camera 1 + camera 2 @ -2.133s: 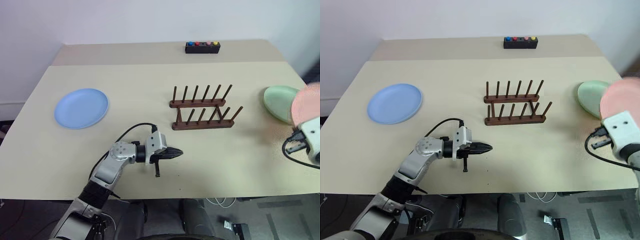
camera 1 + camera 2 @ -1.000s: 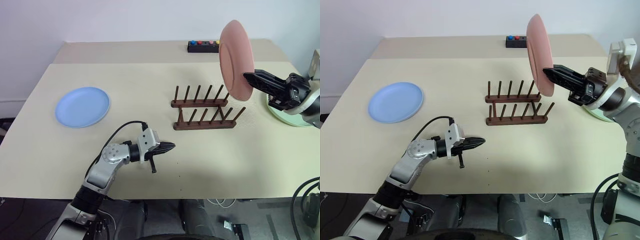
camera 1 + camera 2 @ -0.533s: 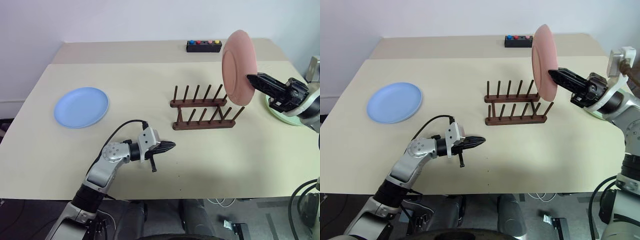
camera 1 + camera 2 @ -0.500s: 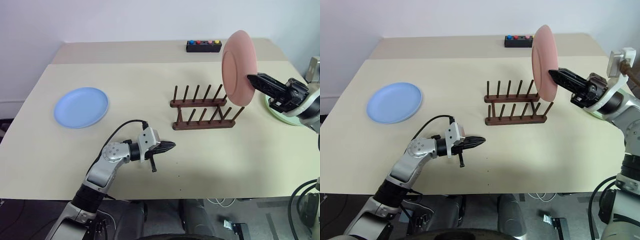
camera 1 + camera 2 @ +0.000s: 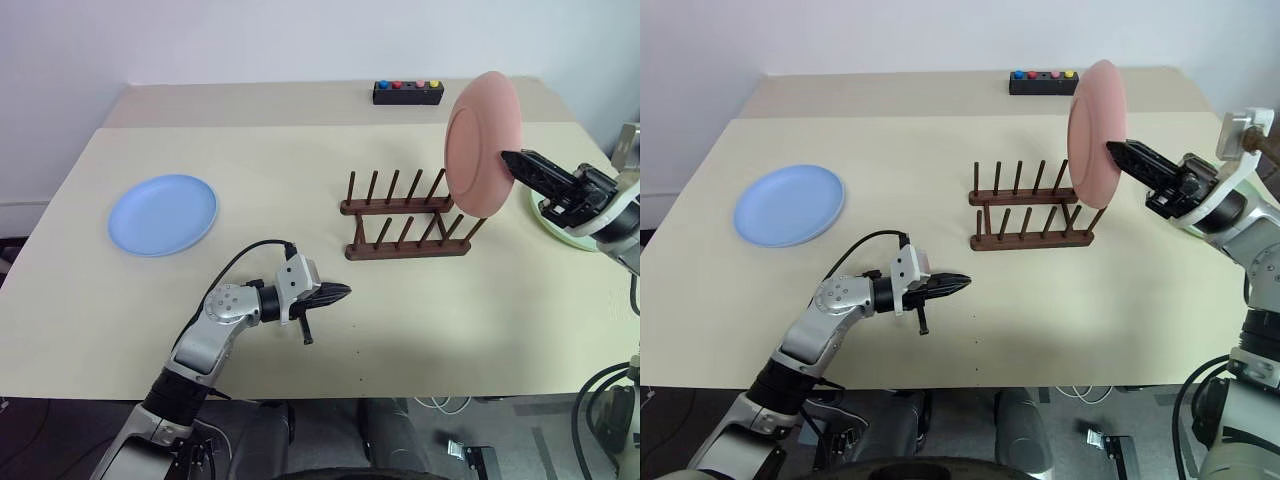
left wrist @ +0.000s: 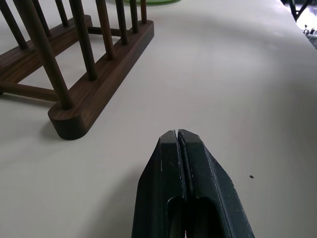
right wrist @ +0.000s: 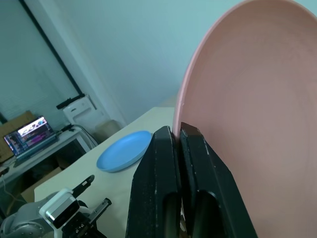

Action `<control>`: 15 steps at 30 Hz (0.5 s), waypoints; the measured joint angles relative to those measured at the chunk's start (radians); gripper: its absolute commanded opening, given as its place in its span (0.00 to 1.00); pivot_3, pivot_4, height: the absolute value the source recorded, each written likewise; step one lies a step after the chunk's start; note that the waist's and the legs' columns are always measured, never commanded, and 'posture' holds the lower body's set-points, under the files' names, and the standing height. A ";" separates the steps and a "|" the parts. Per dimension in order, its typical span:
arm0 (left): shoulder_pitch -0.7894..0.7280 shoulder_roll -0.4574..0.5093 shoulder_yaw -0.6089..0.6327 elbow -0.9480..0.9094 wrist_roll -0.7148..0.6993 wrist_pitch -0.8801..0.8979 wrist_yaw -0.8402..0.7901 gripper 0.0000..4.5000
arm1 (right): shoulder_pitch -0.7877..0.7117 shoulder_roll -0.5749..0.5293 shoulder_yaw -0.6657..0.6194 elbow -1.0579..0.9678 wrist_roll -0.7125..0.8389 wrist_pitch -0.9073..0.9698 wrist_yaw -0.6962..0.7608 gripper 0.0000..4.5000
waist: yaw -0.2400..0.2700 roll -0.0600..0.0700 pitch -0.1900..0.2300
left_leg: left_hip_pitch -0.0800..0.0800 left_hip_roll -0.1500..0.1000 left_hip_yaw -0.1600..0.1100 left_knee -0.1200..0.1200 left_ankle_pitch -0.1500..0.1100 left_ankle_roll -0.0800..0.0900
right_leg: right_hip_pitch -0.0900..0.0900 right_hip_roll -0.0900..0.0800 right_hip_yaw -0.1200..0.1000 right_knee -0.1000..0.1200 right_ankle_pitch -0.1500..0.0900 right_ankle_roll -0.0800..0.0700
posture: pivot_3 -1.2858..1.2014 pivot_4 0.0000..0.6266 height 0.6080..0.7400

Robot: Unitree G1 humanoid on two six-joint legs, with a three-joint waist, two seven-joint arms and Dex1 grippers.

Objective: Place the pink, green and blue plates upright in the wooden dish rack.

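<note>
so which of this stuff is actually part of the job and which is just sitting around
Part of the job:
- pink plate, held on edge by the shut right gripper above the rack's right end
- rack, no plates in it yet
- blue plate, flat on the table
- green plate, flat, behind the right arm

Just lying about:
- button box, far edge of the table
</note>
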 measured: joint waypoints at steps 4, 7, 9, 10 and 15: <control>0.000 0.002 0.000 0.000 0.000 0.000 0.001 0.00 | 0.005 0.002 -0.004 0.003 0.000 0.008 -0.008 0.52 | 0.000 0.000 0.000 | 0.000 0.000 0.000 0.000 0.000 0.000 | 0.000 0.000 0.000 0.000 0.000 0.000 | 0.52 0.24 1.00; 0.000 0.002 0.000 0.000 0.000 0.000 0.001 0.00 | 0.017 0.002 -0.010 0.003 -0.005 -0.001 -0.018 0.74 | 0.000 0.000 0.000 | 0.000 0.000 0.000 0.000 0.000 0.000 | 0.000 0.000 0.000 0.000 0.000 0.000 | 0.52 0.24 1.00; 0.000 0.002 -0.001 0.000 0.000 0.000 0.000 0.00 | 0.023 0.003 -0.011 0.003 -0.016 -0.015 -0.029 0.74 | -0.001 0.000 0.000 | 0.000 0.000 0.000 0.000 0.000 0.000 | 0.000 0.000 0.000 0.000 0.000 0.000 | 0.52 0.24 1.00; 0.000 0.002 -0.001 0.000 0.000 0.000 0.000 0.00 | 0.023 0.003 -0.014 0.003 -0.021 -0.023 -0.035 0.74 | -0.001 0.000 0.000 | 0.000 0.000 0.000 0.000 0.000 0.000 | 0.000 0.000 0.000 0.000 0.000 0.000 | 0.52 0.24 1.00; 0.000 0.002 -0.002 0.000 0.000 0.001 -0.002 0.00 | 0.031 -0.001 -0.043 0.003 -0.054 -0.070 -0.057 0.74 | 0.000 0.000 0.000 | 0.000 0.000 0.000 0.000 0.000 0.000 | 0.000 0.000 0.000 0.000 0.000 0.000 | 0.52 0.24 1.00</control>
